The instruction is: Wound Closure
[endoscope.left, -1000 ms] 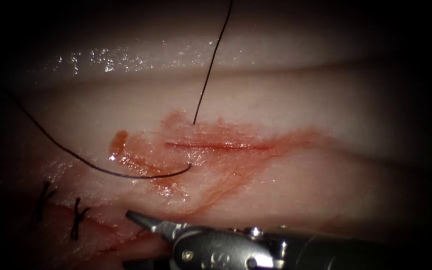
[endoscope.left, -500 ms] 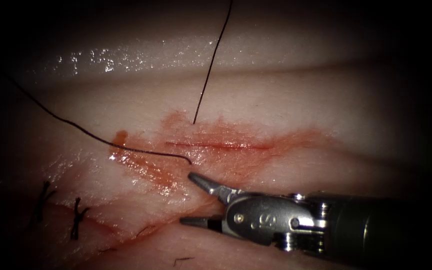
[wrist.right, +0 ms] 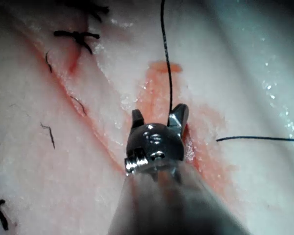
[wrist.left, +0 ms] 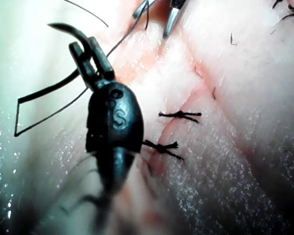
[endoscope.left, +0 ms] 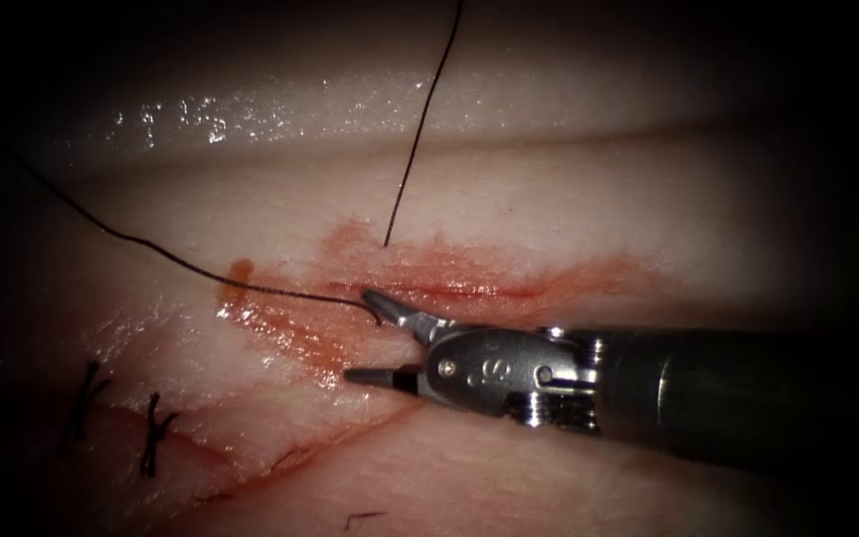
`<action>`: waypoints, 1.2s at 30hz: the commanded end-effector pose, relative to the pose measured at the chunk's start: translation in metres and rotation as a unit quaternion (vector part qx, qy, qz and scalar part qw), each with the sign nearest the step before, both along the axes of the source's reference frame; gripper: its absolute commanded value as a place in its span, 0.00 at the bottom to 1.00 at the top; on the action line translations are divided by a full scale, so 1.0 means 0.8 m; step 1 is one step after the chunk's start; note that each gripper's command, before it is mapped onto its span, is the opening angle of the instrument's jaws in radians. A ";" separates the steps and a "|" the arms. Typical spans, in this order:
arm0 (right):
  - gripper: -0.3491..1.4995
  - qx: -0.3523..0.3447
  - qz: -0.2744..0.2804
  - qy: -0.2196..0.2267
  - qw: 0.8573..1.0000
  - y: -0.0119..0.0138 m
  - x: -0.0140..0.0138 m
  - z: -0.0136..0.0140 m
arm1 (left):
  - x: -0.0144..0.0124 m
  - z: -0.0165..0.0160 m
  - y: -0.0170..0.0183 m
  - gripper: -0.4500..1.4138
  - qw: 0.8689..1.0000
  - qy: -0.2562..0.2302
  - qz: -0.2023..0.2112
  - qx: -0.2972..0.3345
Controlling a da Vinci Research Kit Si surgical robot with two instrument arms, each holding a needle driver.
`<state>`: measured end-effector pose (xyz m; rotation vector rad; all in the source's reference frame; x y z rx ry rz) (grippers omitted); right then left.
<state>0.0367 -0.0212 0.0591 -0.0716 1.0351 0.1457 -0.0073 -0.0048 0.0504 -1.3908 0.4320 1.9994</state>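
The tissue (endoscope.left: 569,199) has a short red cut (endoscope.left: 469,290) running left to right. My right tool (endoscope.left: 358,336) reaches in from the right with its jaws open around the spot where the dark thread (endoscope.left: 181,261) enters the tissue, just below the cut's left end; it holds nothing. A second strand (endoscope.left: 420,129) rises from above the cut. In the right wrist view the thread (wrist.right: 166,63) runs down between the open jaws of the right tool (wrist.right: 159,113). In the left wrist view my left tool (wrist.left: 90,56) is shut on the curved needle (wrist.left: 67,29), off the tissue, with a short curved end past the jaws.
Two finished dark stitches (endoscope.left: 86,398) (endoscope.left: 156,433) sit on an older closed line at the lower left, also seen as knots (wrist.left: 179,115) (wrist.left: 161,147). Red fluid (endoscope.left: 290,333) smears the tissue around the cut. Short cut thread ends (endoscope.left: 360,517) lie near the front.
The right tool has come up from the bottom edge to the cut's left end, jaws open throughout. The left thread strand has lifted and straightened, drawn tighter toward the left.
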 end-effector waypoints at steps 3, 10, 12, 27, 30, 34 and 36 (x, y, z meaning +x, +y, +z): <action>0.42 0.009 -0.009 0.002 1.000 0.0001 0.0015 0.0023 | -0.0007 0.0009 -0.0004 0.00 1.000 -0.001 0.002 -0.001; 0.00 0.016 -0.030 0.006 0.999 -0.0024 0.0006 -0.0001 | -0.0010 0.0015 0.0000 0.00 1.000 0.003 0.002 0.001; 0.00 0.018 -0.029 0.003 0.999 -0.0031 0.0005 -0.0018 | -0.0014 0.0019 0.0003 0.00 1.000 0.004 0.004 0.001; 0.00 0.017 -0.055 0.045 0.997 -0.0158 0.0061 -0.0186 | -0.0115 0.0097 -0.0015 0.00 0.998 0.013 0.056 0.001; 0.00 0.011 -0.061 0.050 0.997 -0.0197 0.0088 -0.0222 | -0.0126 0.0115 -0.0030 0.00 0.998 0.018 0.064 0.002; 0.00 0.009 -0.071 0.061 0.996 -0.0221 0.0121 -0.0234 | -0.0114 0.0124 -0.0036 0.00 0.997 0.020 0.070 0.004; 0.25 0.007 -0.061 0.067 0.996 -0.0212 0.0127 -0.0230 | -0.0102 0.0122 -0.0031 0.00 0.998 0.028 0.063 0.009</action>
